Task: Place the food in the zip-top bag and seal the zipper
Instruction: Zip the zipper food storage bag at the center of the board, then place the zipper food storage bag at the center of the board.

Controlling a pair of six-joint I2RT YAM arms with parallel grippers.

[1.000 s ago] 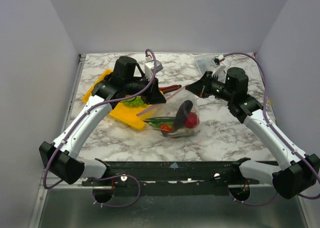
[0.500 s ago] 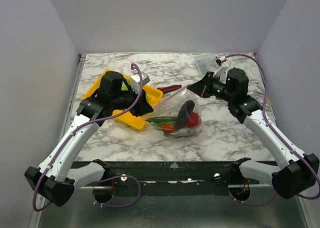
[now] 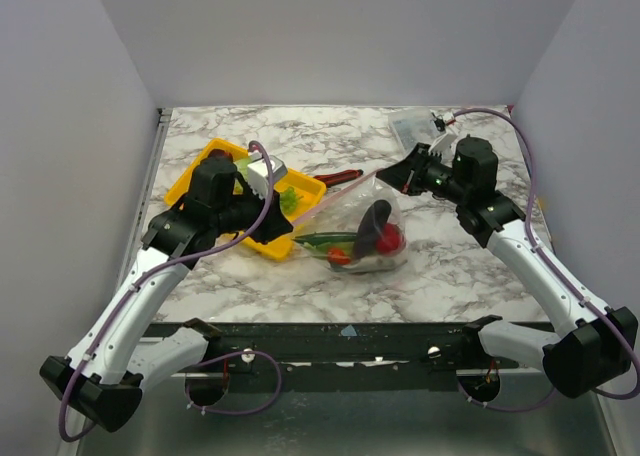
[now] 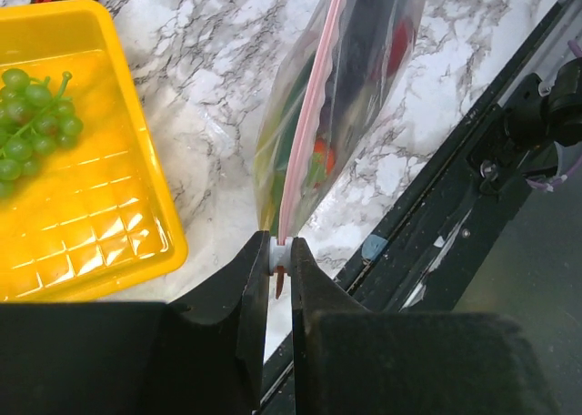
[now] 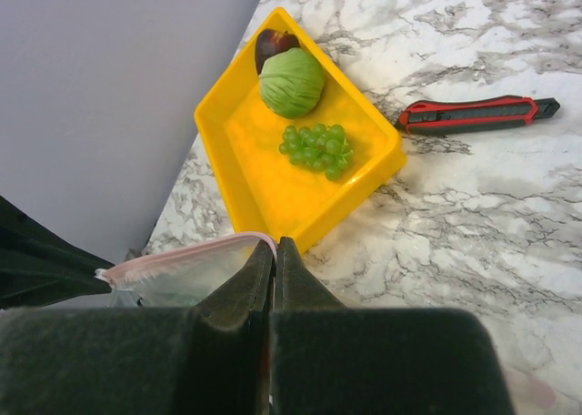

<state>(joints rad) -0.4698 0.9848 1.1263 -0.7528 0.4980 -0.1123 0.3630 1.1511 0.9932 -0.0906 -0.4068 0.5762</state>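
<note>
Top external: zip-top bag (image 3: 355, 231) beside the yellow tray (image 3: 205, 171), food (image 3: 382, 239) inside | left gripper (image 4: 280, 268) pinched on the zipper (image 4: 309, 115) | right gripper (image 5: 273, 256) clamped on the far corner | floppy, slippery film; best held by the stiffer strip

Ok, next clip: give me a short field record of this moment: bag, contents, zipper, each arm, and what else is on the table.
bag: clear zip-top bag lying on the marble table
contents: eggplant, tomato, green stalks inside
zipper: pink strip stretched between both arms
left gripper: fingers shut on the zipper end
right gripper: fingers shut on the bag's other corner
tray: yellow tray holding cabbage and grapes
other: red-handled utility knife on the table
</note>
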